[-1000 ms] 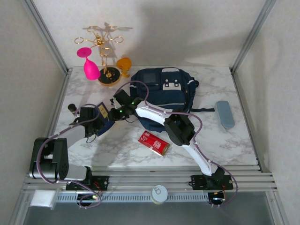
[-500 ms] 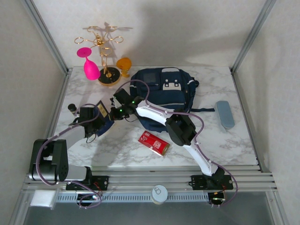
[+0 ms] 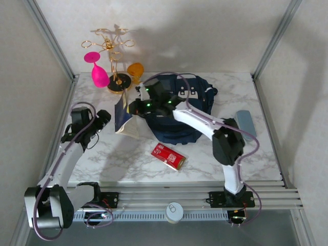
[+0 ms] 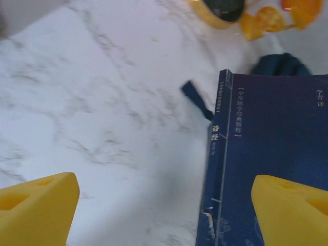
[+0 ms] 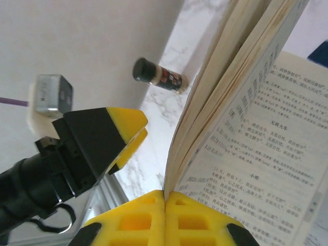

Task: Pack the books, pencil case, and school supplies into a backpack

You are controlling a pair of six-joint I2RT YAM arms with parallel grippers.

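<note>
Right pincer (image 5: 165, 204): fully closed. It clamps the edge of the navy booklet (image 4: 271, 148) between the yellow pads. The booklet is tilted up on edge with its printed pages fanned open beside the grip. From above it sits just off the left side of the backpack (image 3: 187, 110). I cannot tell whether its lower edge touches the table (image 3: 102, 159).

Left pincer (image 4: 164, 205): jaws spread wide and holding nothing. It is near the booklet, with the cover just beside one pad, and bare marble lies between the pads.

Backpack: lying flat at the rear middle of the table, under my right arm.

Red box (image 3: 168, 156): flat on the table in front of the backpack, apart from both pincers.

Pencil case (image 3: 246, 124): on the table to the right of the backpack, well apart from both pincers.

Small dark-capped bottle (image 5: 156, 75): standing on the marble beyond the left pincer.
</note>
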